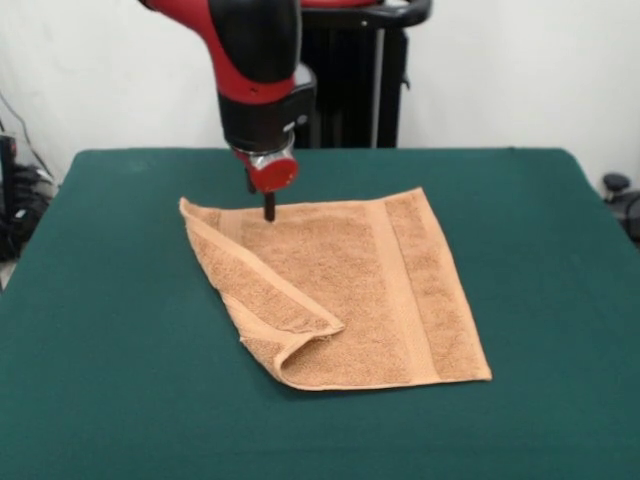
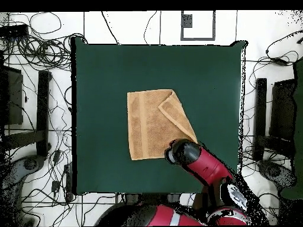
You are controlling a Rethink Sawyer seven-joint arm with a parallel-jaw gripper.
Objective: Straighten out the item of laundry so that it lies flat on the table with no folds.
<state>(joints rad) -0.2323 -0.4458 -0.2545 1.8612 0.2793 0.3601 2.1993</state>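
Note:
The item of laundry (image 1: 350, 290), an orange-tan towel, lies near the middle of the dark green table (image 1: 530, 220). One side is folded over: a long triangular flap (image 1: 262, 285) runs from the far left corner toward the near edge and covers part of the towel. A flat woven band (image 1: 398, 290) runs along the unfolded side. My gripper (image 1: 268, 207) reaches down onto the towel's far edge, just beside the folded corner. In the overhead view the towel (image 2: 148, 127) shows its flap (image 2: 176, 115) at the right, and the red arm (image 2: 184, 152) hides the gripper and the towel's corner.
The table's felt top (image 2: 100, 77) spreads wide on every side of the towel. A black stand (image 1: 350, 90) rises behind the table's far edge. Tangled cables (image 2: 35, 35) and dark equipment (image 2: 283, 112) lie on the floor around the table.

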